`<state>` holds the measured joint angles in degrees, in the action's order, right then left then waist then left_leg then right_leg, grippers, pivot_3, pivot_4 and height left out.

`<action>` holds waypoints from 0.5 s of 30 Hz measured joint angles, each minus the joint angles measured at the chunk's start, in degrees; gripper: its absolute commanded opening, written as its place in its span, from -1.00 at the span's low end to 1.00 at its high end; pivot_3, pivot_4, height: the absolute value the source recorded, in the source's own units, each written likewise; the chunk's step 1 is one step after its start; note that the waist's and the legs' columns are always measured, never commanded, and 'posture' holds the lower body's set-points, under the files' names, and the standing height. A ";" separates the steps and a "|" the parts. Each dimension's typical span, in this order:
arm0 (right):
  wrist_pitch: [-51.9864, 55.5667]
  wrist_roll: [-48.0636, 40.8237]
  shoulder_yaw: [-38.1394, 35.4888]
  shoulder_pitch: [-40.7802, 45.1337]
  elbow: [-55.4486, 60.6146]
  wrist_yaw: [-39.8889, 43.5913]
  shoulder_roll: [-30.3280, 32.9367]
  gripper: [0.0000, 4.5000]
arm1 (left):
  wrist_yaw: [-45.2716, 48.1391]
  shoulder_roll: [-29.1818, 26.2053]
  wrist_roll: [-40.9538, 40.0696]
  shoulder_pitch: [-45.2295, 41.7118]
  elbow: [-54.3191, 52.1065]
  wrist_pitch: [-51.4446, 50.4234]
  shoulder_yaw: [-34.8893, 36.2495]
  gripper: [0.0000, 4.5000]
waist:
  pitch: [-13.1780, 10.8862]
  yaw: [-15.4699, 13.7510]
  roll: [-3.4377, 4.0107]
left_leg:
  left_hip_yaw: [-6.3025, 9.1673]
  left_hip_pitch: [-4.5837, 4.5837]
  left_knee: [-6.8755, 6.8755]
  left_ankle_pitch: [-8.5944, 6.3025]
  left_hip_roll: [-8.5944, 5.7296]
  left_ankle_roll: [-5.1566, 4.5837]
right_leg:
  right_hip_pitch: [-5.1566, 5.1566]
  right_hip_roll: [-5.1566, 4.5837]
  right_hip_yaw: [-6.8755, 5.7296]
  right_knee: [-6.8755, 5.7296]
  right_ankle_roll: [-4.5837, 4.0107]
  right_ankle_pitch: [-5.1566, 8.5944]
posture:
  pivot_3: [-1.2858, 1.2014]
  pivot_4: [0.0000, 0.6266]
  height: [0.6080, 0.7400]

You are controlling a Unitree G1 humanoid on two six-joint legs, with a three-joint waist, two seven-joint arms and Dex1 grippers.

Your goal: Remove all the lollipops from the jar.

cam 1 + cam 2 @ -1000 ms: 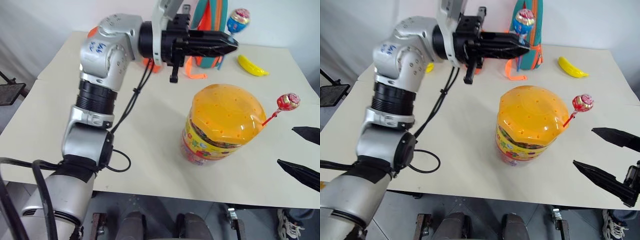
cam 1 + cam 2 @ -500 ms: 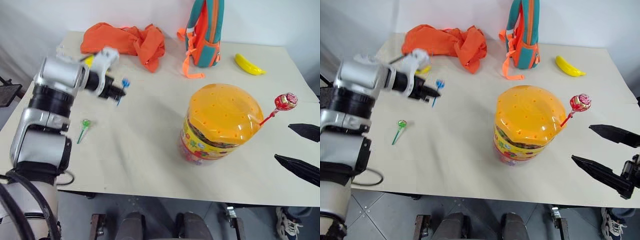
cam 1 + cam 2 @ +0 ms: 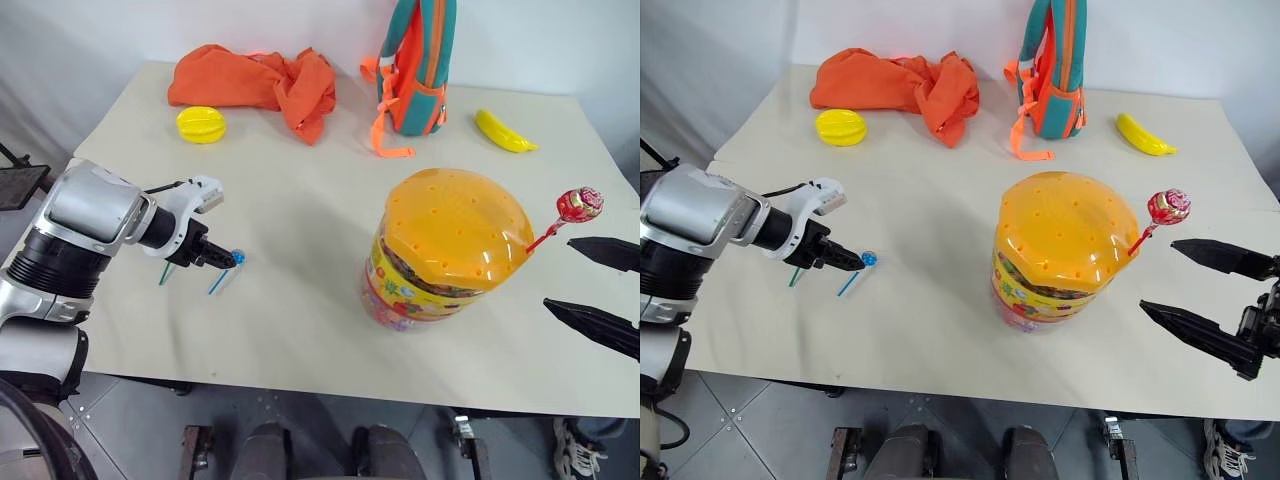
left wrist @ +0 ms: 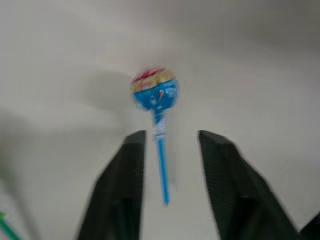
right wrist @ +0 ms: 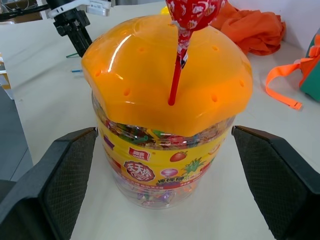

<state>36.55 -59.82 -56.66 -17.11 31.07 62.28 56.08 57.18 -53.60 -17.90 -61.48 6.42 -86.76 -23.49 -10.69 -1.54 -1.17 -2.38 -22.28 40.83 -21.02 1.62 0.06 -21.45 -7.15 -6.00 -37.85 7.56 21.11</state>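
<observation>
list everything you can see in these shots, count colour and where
table: 1, cream, under everything
jar: 1, clear with orange lid, right of centre
red-stick lollipop: 1, standing in the lid's right edge
blue-stick lollipop: 1, on the table, left
green-stick lollipop: 1, beside the blue one, partly hidden
star-shaped fruit: 1, yellow, far left
cloth: 1, orange, far left
backpack: 1, teal and orange, far centre
banana: 1, yellow, far right
left end effector: black, open, at the blue-stick lollipop
right end effector: black, open, right of the jar

The jar [image 5: 165,165] looked of clear glossy plastic under a smooth, shiny orange lid [image 5: 150,75] and a printed paper label [image 5: 150,167], the table [image 3: 300,150] matt and pale, the orange cloth [image 3: 260,80] soft and crumpled.
</observation>
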 measured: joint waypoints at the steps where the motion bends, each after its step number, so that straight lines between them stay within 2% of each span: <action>1: 0.12 0.13 -0.08 -0.02 -0.04 0.19 0.00 1.00 | 0.00 -0.80 -0.17 -0.03 -0.25 0.58 0.03 0.42 | 0.00 0.04 0.00 | 0.00 0.00 -0.01 0.00 0.00 0.00 | 0.00 0.00 0.00 0.00 0.00 0.00 | 0.03 -0.52 1.00; 5: 1.01 0.15 -0.64 -0.05 -0.10 0.79 0.01 1.00 | 0.26 -1.66 -0.62 -1.04 -0.22 2.61 0.04 0.97 | 0.00 -0.11 0.00 | -0.01 0.00 0.00 0.00 0.00 0.00 | 0.00 0.00 -0.01 0.00 0.00 0.00 | 0.03 -0.52 1.00; 10: 1.31 0.29 -3.10 -0.78 0.02 1.26 0.01 1.00 | 2.77 -3.30 -0.64 -5.19 1.54 8.36 0.30 0.99 | 0.00 -0.14 0.00 | -0.09 0.00 -0.01 0.00 -0.02 0.00 | 0.00 0.00 -0.02 0.00 0.00 0.00 | 0.03 -0.52 1.00; 15: 1.80 0.36 -5.20 -2.41 0.50 0.92 -0.14 1.00 | 7.90 -3.35 -1.65 -6.44 3.54 17.62 3.74 0.99 | 0.00 0.03 0.00 | -0.25 0.01 -0.02 0.00 -0.01 0.00 | 0.00 0.00 -0.03 0.01 0.00 0.00 | 0.03 -0.52 1.00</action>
<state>38.34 -59.47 -61.85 -19.52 31.58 63.21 55.94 65.08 -56.96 -19.55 -67.92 9.96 -69.14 -19.75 -10.69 -1.51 -1.17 -2.63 -22.27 40.81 -21.02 1.61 0.05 -21.45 -7.15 -6.03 -37.84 7.56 21.11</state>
